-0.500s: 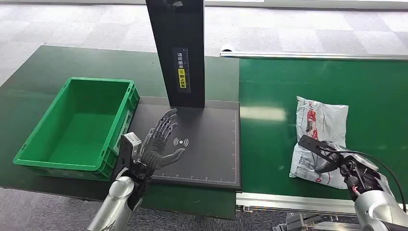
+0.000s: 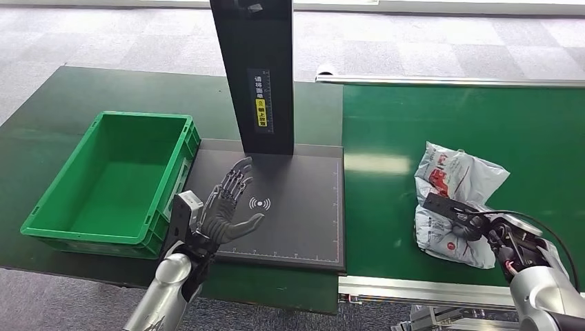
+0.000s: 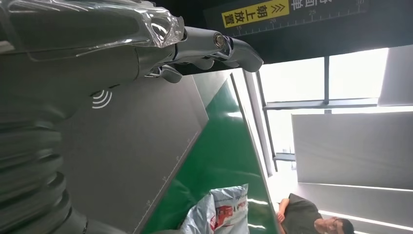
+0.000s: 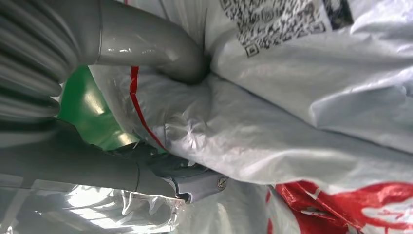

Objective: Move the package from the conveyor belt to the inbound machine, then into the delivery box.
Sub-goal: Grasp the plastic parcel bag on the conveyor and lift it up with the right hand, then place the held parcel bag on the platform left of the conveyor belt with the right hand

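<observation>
A white plastic package (image 2: pixel 457 185) with red print lies crumpled on the green conveyor belt (image 2: pixel 448 117) at the right. My right hand (image 2: pixel 485 233) grips its near end; in the right wrist view the thumb (image 4: pixel 146 44) presses into the package (image 4: pixel 316 122) from one side and the fingers (image 4: pixel 195 183) from the other. My left hand (image 2: pixel 224 205) hovers open, palm facing right and fingers spread, over the dark pad (image 2: pixel 296 221) of the inbound machine. The left wrist view shows those fingers (image 3: pixel 209 44) above the pad (image 3: pixel 131 146), with the package (image 3: pixel 224 214) beyond it.
An empty green delivery box (image 2: pixel 103 118) stands left of the pad on a dark green table. The machine's black post (image 2: pixel 255 69) rises at the back of the pad. A person (image 3: pixel 311 219) sits beyond the conveyor's far side.
My right hand has closed on the package, which has bunched up and tilted. The left hand has stayed in place.
</observation>
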